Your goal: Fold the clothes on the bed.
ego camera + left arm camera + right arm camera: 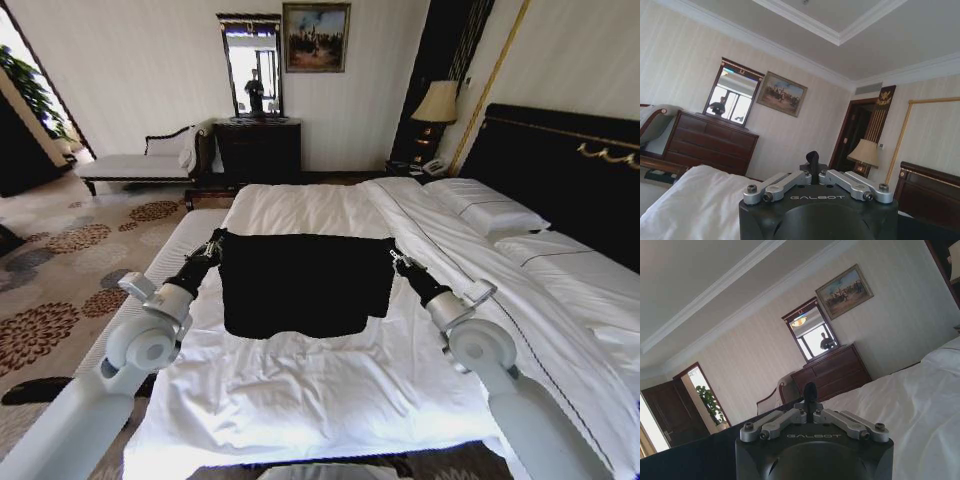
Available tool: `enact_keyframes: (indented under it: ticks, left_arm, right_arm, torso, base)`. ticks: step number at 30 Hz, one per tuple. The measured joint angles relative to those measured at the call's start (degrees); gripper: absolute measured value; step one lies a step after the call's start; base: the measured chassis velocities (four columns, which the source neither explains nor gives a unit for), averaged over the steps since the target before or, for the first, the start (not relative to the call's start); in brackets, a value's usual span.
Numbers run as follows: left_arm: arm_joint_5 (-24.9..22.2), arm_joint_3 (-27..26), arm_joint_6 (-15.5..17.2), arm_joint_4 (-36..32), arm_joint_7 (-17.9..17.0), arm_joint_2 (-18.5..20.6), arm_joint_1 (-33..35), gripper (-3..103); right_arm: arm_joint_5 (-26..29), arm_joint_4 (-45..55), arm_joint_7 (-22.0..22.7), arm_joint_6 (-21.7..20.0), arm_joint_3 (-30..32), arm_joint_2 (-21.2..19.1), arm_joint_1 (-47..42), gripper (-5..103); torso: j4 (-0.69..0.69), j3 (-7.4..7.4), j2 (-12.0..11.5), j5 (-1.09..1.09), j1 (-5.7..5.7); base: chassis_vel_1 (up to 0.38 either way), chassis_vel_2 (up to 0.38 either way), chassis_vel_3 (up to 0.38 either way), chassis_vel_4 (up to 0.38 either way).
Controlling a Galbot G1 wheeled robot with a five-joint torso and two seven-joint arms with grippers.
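Observation:
The clothes (pixel 300 285) are a black T-shirt spread in the middle of the bed (pixel 300 400), its far edge stretched straight between my two grippers. At the shirt's far left corner my left gripper (pixel 218 241) is shut on the fabric, and my right gripper (pixel 395 257) is shut on the far right corner. In the left wrist view the left gripper (pixel 812 159) points up over the white bedding (pixel 690 205) with its fingers together. The right gripper (pixel 810 392) looks the same in the right wrist view, with black cloth (pixel 695 457) trailing off beside it.
A dark headboard (pixel 570 170) and white pillows (pixel 490 212) lie to the right. A pale bench (pixel 172 255) runs along the bed's left end over patterned carpet. A dark dresser (pixel 258 150), a chaise (pixel 140 165) and a lamp (pixel 437 102) stand by the far wall.

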Motion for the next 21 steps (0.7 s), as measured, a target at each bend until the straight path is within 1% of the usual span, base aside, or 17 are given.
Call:
enact_keyframes:
  ticks: [4,5,6,8,9,12,14,17,19,20,21]
  left_arm:
    - [2.38,-6.51,-0.18,-4.46,1.59,-1.94,10.37,1]
    - [2.38,-6.51,-0.18,-4.46,1.59,-1.94,10.37,1]
    - [3.59,-9.14,-0.46,-6.2,2.25,-2.79,13.97,1]
    - [4.85,-12.16,-0.69,-8.32,2.77,-3.85,18.28,1]
    - [4.85,-12.16,-0.69,-8.32,2.77,-3.85,18.28,1]
    - [5.78,-15.71,-0.44,-10.91,2.9,-5.36,24.43,1]
    - [6.03,-16.5,-0.2,-11.45,2.9,-5.82,26.7,1]
    - [6.61,-16.14,0.01,-10.79,2.93,-5.95,27.75,1]
    - [7.16,-14.06,0.3,-9.04,2.75,-5.75,26.47,1]
    - [7.16,-14.06,0.3,-9.04,2.75,-5.75,26.47,1]
    - [7.61,-10.8,0.76,-6.74,1.58,-5.5,23.69,1]
  right_arm:
    - [-0.05,4.03,0.25,-0.09,2.01,0.42,-4.97,1]
    - [-0.05,4.03,0.25,-0.09,2.01,0.42,-4.97,1]
    - [-0.42,5.64,0.26,-0.16,2.75,0.68,-7.24,1]
    - [-1.25,7.74,0.23,-0.18,3.72,1.32,-10.34,1]
    - [-1.25,7.74,0.23,-0.18,3.72,1.32,-10.34,1]
    - [-1.66,11.13,0.36,-0.4,5.11,2.42,-15.04,1]
    - [-1.97,12.68,0.62,-0.56,5.72,2.85,-17.34,1]
    - [-1.89,14.49,1.46,-1.19,6.12,3.35,-19.9,1]
    - [-1.67,14.47,2.07,-1.61,5.48,3.55,-20.6,1]
    - [-1.67,14.47,2.07,-1.61,5.48,3.55,-20.6,1]
    - [-1.71,12.61,2.77,-2.0,3.83,3.71,-19.99,1]
  torso:
    - [0.01,0.0,0.0,0.0,0.0]
    - [0.01,0.0,0.0,0.0,0.0]
    - [0.0,-0.01,0.0,0.0,-0.01]
    - [0.01,-0.01,0.0,0.0,-0.01]
    - [0.01,-0.01,0.0,0.0,-0.01]
    - [0.01,-0.01,0.01,0.01,-0.01]
    - [0.01,-0.01,0.01,0.01,-0.01]
    - [0.01,-0.01,0.01,0.01,-0.01]
    - [0.0,-0.01,0.01,-0.01,-0.02]
    - [0.0,-0.01,0.01,-0.01,-0.02]
    - [0.0,-0.01,0.01,0.0,-0.02]
  base:
    - [0.0,0.0,0.0,0.0]
    - [0.0,0.0,0.0,0.0]
    - [0.0,0.0,0.0,0.0]
    - [0.0,0.0,0.0,0.0]
    - [0.0,0.0,0.0,0.0]
    - [0.0,0.0,0.0,0.0]
    - [0.0,0.0,0.0,0.0]
    - [0.0,0.0,0.0,0.0]
    - [0.0,0.0,0.0,0.0]
    - [0.0,0.0,0.0,0.0]
    - [0.0,0.0,0.0,0.0]
